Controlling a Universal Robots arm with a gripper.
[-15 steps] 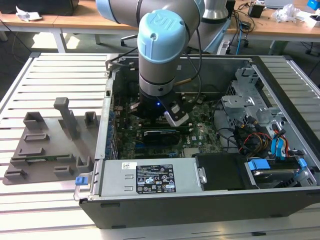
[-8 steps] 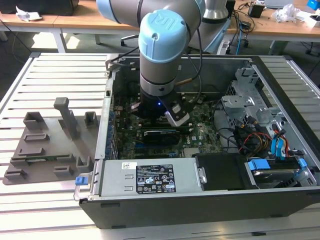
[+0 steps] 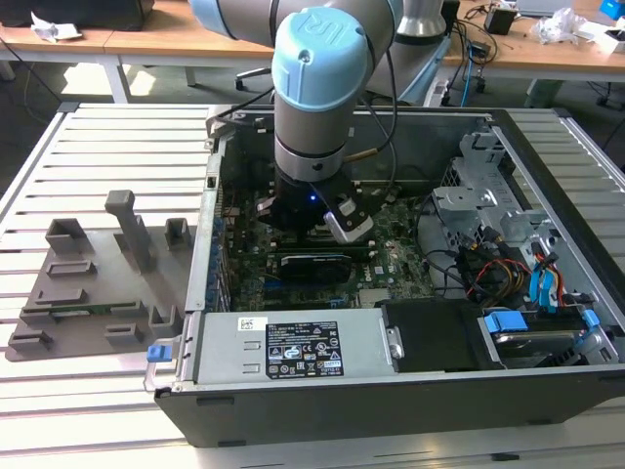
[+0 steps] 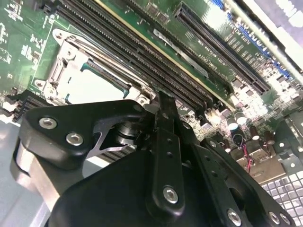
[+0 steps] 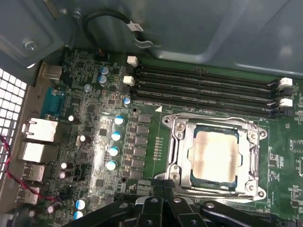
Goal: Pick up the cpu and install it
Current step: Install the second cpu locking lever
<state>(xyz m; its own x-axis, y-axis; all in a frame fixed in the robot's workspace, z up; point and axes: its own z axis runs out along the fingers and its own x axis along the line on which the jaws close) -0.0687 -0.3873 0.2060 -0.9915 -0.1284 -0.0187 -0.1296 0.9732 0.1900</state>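
The cpu (image 5: 213,156), a flat square chip with a pale silvery top, lies seated in the metal socket frame (image 5: 177,137) on the green motherboard. It also appears as a pale patch, the cpu (image 4: 92,85), in the second wrist view. My gripper (image 5: 163,183) hovers beside the socket's edge with its black fingers pressed together and nothing between them. The same fingers meet at the gripper (image 4: 161,97) just off the socket's corner. In the exterior view the gripper (image 3: 308,223) reaches down into the open computer case, and the arm hides the socket.
The computer case (image 3: 391,401) walls in the work area. Black memory slots (image 5: 203,80) run along one side of the socket. A long black card (image 3: 312,264), a power supply (image 3: 293,347) and cabled drive bays (image 3: 508,264) crowd the inside. A grey fixture tray (image 3: 88,283) lies on the exterior view's left.
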